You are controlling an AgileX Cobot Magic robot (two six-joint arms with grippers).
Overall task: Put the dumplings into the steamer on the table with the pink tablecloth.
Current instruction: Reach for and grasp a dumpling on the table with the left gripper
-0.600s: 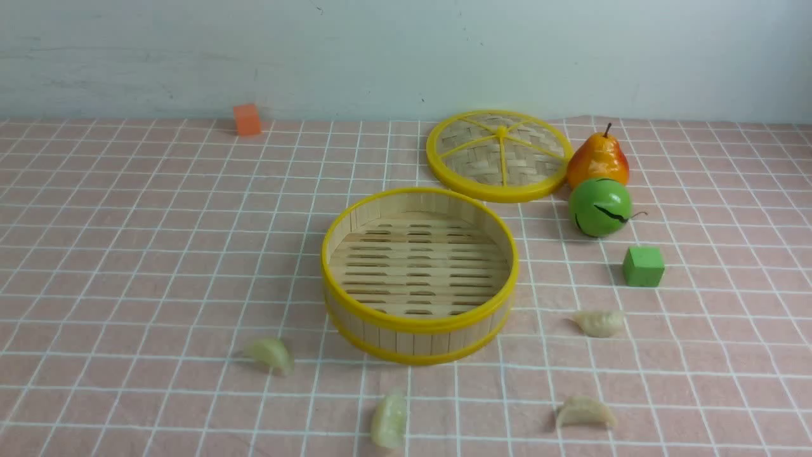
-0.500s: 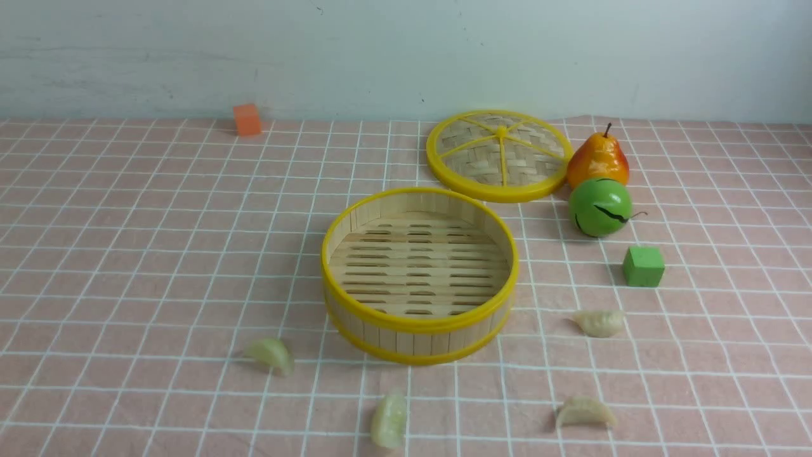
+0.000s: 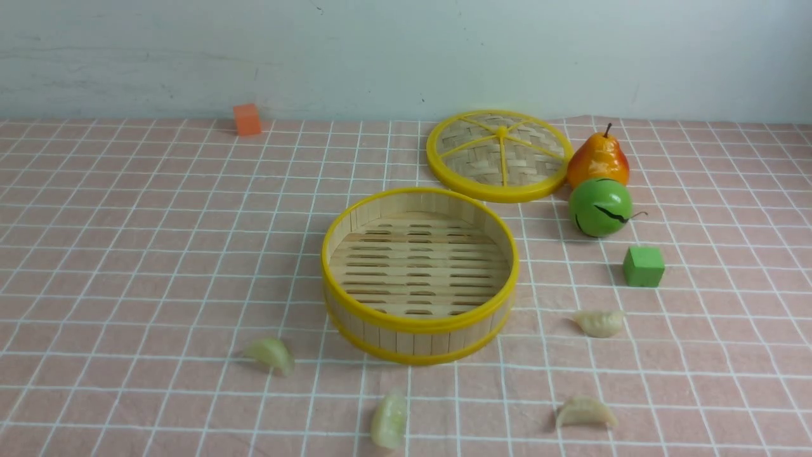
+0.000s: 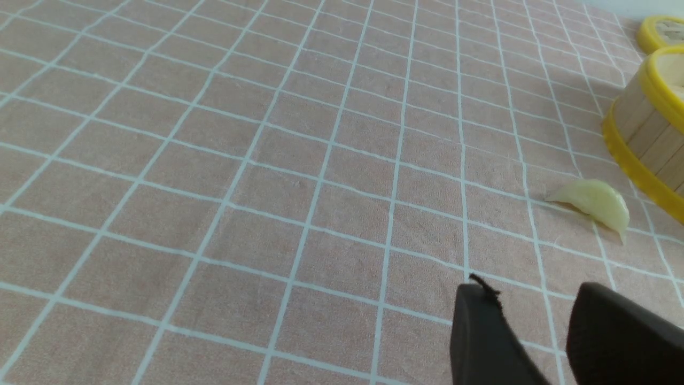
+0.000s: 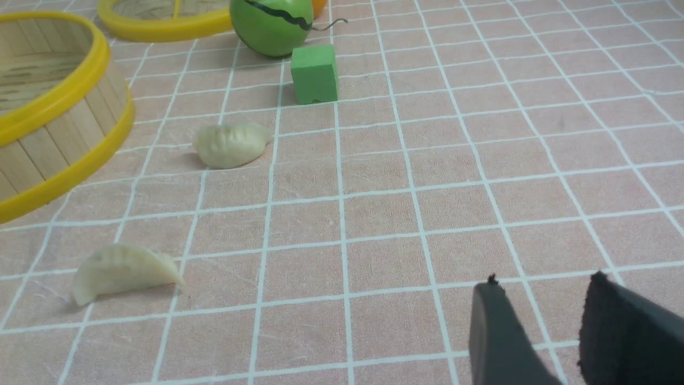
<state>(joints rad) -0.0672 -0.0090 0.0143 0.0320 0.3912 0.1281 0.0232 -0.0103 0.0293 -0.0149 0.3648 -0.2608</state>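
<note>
1. All four dumplings [image 3: 271, 354] lie loose toward the worktop's [image 3: 127, 254] near edge, outside the empty steamer [image 3: 419, 324] at mid-worktop.
2. The left claw [image 4: 534, 291] and right claw [image 5: 544, 283] both hang released, gripping nothing.
3. I'd worry a pinch squirts a small rounded dumpling away, rucks the pink tablecloth [image 3: 729, 355], or shoves the steamer.
4. From the front neither arm shows. Each claw is cut off, so its height above the cloth is unclear.

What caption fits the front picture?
Empty steamer sits on the pink tablecloth, four dumplings lying outside it.
</note>
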